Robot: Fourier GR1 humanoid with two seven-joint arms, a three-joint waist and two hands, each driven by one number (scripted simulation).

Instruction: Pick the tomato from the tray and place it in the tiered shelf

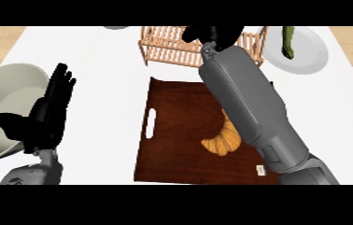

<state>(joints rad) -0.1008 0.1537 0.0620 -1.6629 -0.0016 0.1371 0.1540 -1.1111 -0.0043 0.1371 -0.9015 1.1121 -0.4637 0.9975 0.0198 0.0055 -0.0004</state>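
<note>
Listing from the tray [179, 140] outward: a dark brown wooden tray with a slot handle in its left side, lying flat on the white counter [96, 70]. On the tray, toward its right half, lies a croissant [224, 140], partly covered by the right forearm [251, 102] that crosses above it. Beyond the tray's far edge stands the shelf [169, 49], pale wooden slats, its right part hidden by the arm. Right hand [210, 33]: black, over the shelf, beyond the tray's far edge; fingers appear curled, yet whether they clamp anything cannot be told from this view. Tomato: not visible on the tray, nor on the showing part of the shelf; its place cannot be told, possibly hidden by the hand. Right of the shelf and beyond the tray's right corner, a white plate [310, 56] bearing a green vegetable [289, 42]. Left of the tray, well apart, the left hand [48, 112] rests with fingers straight and together, holding nothing. Behind it, a pale bowl [21, 84] sits at the counter's left edge.
</note>
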